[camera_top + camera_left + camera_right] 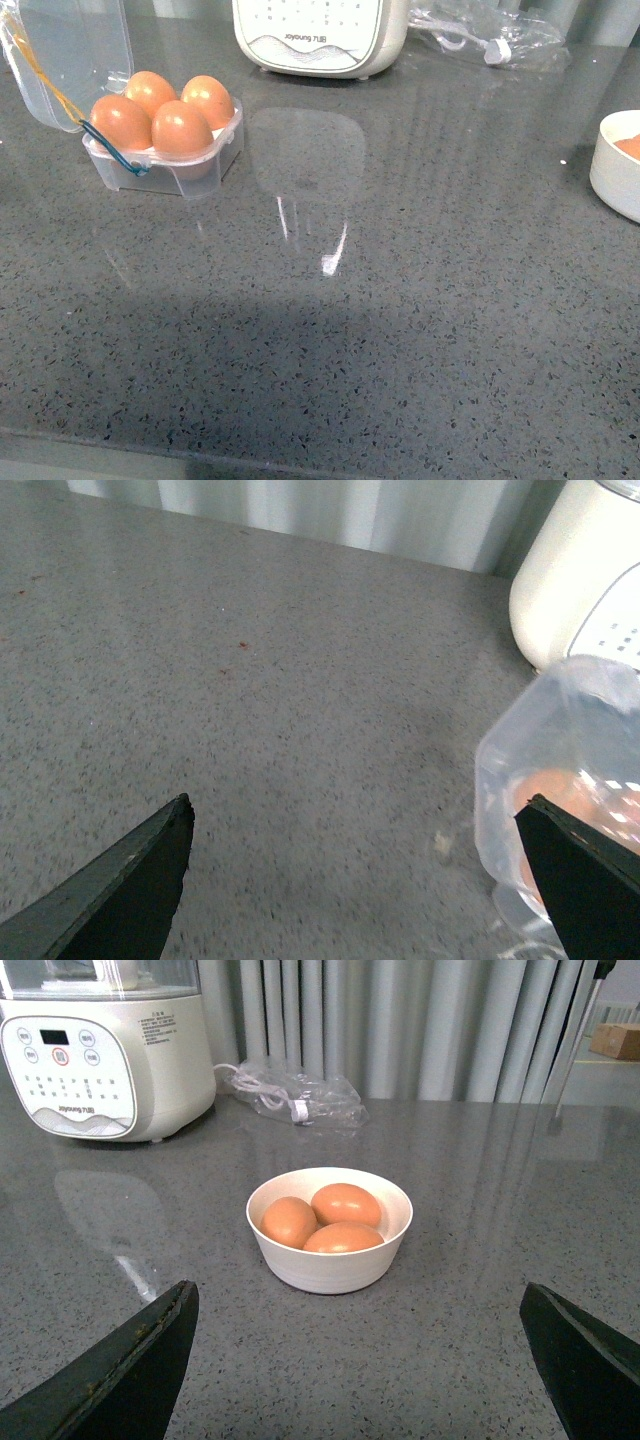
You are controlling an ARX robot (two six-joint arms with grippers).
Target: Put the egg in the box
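The clear egg box [165,165] stands at the far left of the grey counter with its lid [70,55] hinged up. Every slot holds an orange-brown egg [182,128]. Neither arm shows in the front view. My left gripper [355,880] is open and empty above bare counter, with the box lid [560,740] beside one fingertip and an egg [560,790] showing through it. My right gripper [360,1370] is open and empty, a short way in front of a white bowl [330,1265] holding three brown eggs [345,1203].
The white bowl [615,180] sits at the right edge of the front view. A white Joyoung appliance [320,35] stands at the back middle, with a clear plastic bag [490,35] to its right. Grey curtains hang behind the counter.
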